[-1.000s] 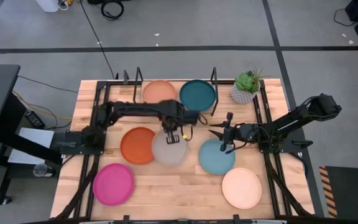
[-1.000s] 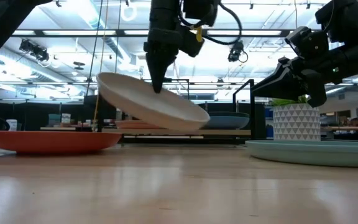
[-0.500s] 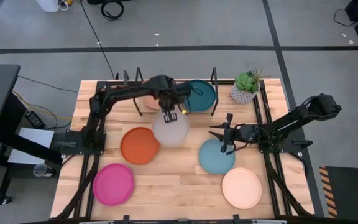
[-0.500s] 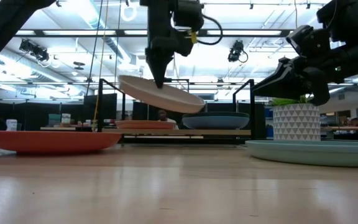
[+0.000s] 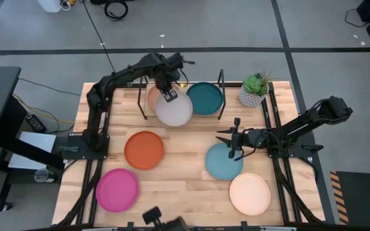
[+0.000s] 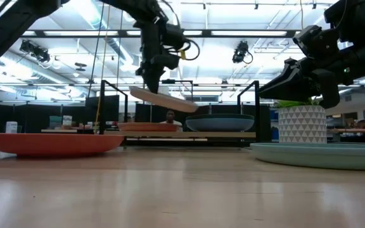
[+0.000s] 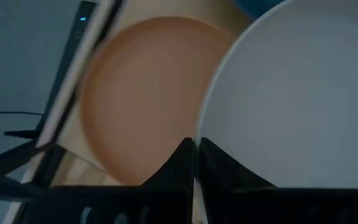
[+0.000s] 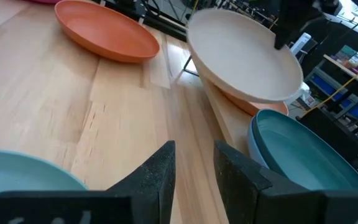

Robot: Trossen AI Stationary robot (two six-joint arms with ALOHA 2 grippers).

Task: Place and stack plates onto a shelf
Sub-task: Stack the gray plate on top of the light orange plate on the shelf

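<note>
Left claw [image 5: 167,95] pinches the grey plate's [image 5: 174,109] rim, tilted above the salmon plate [image 7: 142,99] on the shelf [image 6: 170,134].

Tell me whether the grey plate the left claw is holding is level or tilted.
Tilted. In the low view the grey plate slopes down toward the dark teal plate, pinched at its raised edge by the left claw above the shelf.

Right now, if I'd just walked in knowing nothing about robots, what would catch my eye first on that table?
Probably the left gripper, shut on the rim of a grey plate and holding it tilted in the air above the salmon plate on the shelf at the table's far edge. Next, the bright plates spread over the tabletop: orange, magenta, light blue and cream. The right gripper hangs over the light blue one.
</note>
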